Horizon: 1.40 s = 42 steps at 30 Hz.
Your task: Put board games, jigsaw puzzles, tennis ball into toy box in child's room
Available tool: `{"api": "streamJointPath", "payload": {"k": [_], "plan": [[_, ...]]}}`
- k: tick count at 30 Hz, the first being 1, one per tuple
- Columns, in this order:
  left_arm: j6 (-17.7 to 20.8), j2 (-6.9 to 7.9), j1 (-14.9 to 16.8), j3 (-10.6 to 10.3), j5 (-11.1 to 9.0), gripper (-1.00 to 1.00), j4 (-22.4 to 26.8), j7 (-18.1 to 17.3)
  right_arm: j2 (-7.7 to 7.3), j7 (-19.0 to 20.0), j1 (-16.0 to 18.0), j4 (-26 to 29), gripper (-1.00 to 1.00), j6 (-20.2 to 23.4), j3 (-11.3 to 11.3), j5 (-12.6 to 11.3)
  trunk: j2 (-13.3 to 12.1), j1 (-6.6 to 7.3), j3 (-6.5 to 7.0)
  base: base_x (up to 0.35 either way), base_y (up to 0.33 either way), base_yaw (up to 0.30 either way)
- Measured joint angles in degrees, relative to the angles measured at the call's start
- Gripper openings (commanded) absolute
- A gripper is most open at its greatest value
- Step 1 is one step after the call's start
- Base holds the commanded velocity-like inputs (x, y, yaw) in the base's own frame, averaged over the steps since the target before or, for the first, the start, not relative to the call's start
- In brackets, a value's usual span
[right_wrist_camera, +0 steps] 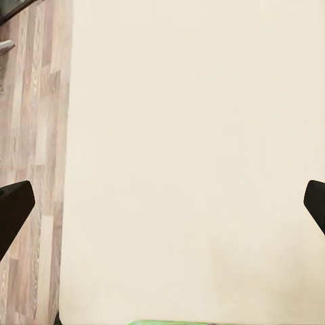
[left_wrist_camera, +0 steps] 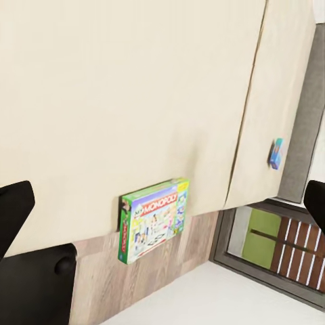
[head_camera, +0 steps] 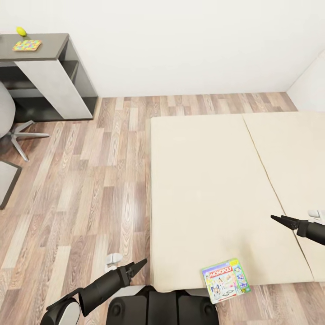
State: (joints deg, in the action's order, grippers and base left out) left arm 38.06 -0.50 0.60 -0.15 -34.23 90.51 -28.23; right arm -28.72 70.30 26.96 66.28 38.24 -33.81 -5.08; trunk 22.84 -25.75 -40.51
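Monopoly box (head_camera: 226, 280) lies flat at the bed's (head_camera: 212, 189) near edge, overhanging it slightly. My left pincer (head_camera: 137, 266) hangs over the floor (head_camera: 81, 203), my right pincer (head_camera: 280, 220) above the mattress; both are spread and empty. Far off, a tennis ball (head_camera: 21, 31) and puzzle (head_camera: 27, 45) sit on the tabletop (head_camera: 52, 45).

- The head camera is looking down from high up, taking in the bed (head_camera: 216, 198), floor (head_camera: 81, 189) and far desk (head_camera: 49, 49).
- Both wrist cameras are hovering closer over the bed (left_wrist_camera: 122, 95) (right_wrist_camera: 189, 149).
- Head and left wrist views are sharing the board game (head_camera: 225, 280) (left_wrist_camera: 154, 218).
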Motion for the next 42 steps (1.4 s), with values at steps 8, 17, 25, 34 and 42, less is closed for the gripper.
{"api": "streamJointPath", "payload": {"k": [8, 17, 25, 34, 42], "plan": [[0.0, 0.00, 0.0, 0.0, 0.0, 1.00, 0.0, 0.0, 0.13, 0.0, 0.0, 0.0, 1.00, -0.1, 0.0, 0.0, 0.0, 0.00, 0.75, 0.000, 0.000, 0.000], [0.0, 0.00, 0.0, 0.0, 0.0, 1.00, 0.0, 0.0, 0.22, 0.0, 0.0, 0.1, 1.00, -0.1, 0.0, 0.0, 0.0, 0.00, 1.60, 0.000, 0.000, 0.000], [-0.1, 0.00, 0.0, 0.0, 0.0, 1.00, 0.1, 0.1, 0.24, 0.0, 0.0, 0.2, 1.00, -0.1, 0.0, 0.0, 0.0, 0.00, 2.36, 0.000, 0.000, 0.000], [-0.1, 0.00, 0.0, 0.0, 0.0, 1.00, 0.1, 0.2, 0.28, 0.0, 0.0, 0.3, 1.00, -0.1, 0.0, 0.0, 0.0, 0.00, 3.20, 0.000, 0.000, 0.000], [-0.1, 0.00, 0.0, 0.0, 0.0, 1.00, 0.1, 0.2, 0.29, 0.0, 0.0, 0.3, 1.00, -0.1, 0.0, 0.0, 0.0, 0.00, 3.96, 0.000, 0.000, 0.000]]}}
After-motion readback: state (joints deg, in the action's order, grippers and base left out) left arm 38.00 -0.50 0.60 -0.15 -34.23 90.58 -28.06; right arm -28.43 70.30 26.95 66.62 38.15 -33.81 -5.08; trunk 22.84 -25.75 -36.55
